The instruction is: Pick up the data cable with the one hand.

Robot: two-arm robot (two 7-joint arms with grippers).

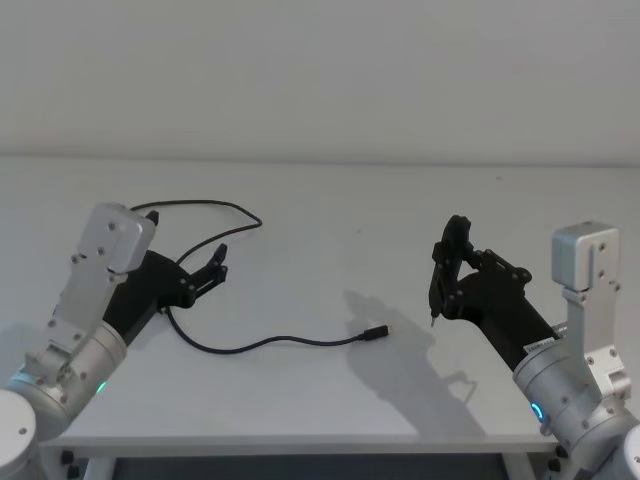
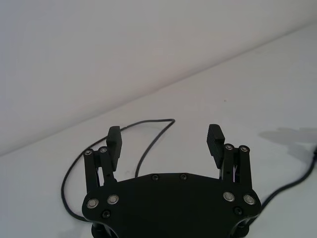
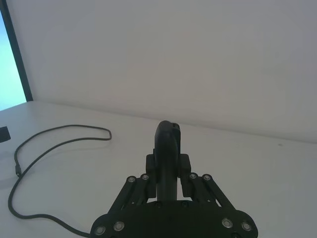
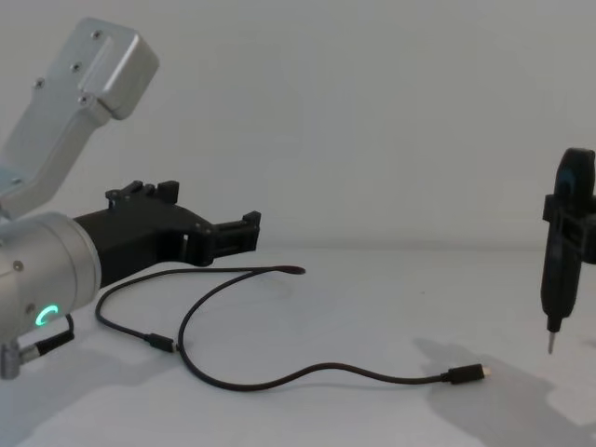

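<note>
While the cable (image 1: pixel 280 341) lies slack on the white worktop (image 1: pixel 330 200), the left gripper (image 1: pixel 220 262) hangs just above it at about nine o'clock of the worktop in the head view. Its fingers are spread wide and hold nothing. The chest view shows this gripper (image 4: pixel 248 233) level and clear of the surface, with the cable (image 4: pixel 307 372) flat on the worktop below it. In the left wrist view the two fingers (image 2: pixel 114 141) stand well apart, and a bend of the cable (image 2: pixel 166 120) rests on the worktop beyond them, toward twelve o'clock from the gripper.

The cable starts at one plug (image 1: pixel 375 332) near the middle of the worktop, slightly toward six o'clock. From there it curves toward nine o'clock, passes under the left gripper, loops out toward eleven o'clock and turns back to the arm. Its other plug (image 4: pixel 160 344) lies below the left arm in the chest view.

At three o'clock the right gripper (image 1: pixel 455 272) sits off the worktop, its fingers (image 3: pixel 185 166) clenched on a slim black tool (image 3: pixel 167 144). The tool stands upright with its thin metal tip (image 4: pixel 549 343) pointing down, well apart from the cable.
</note>
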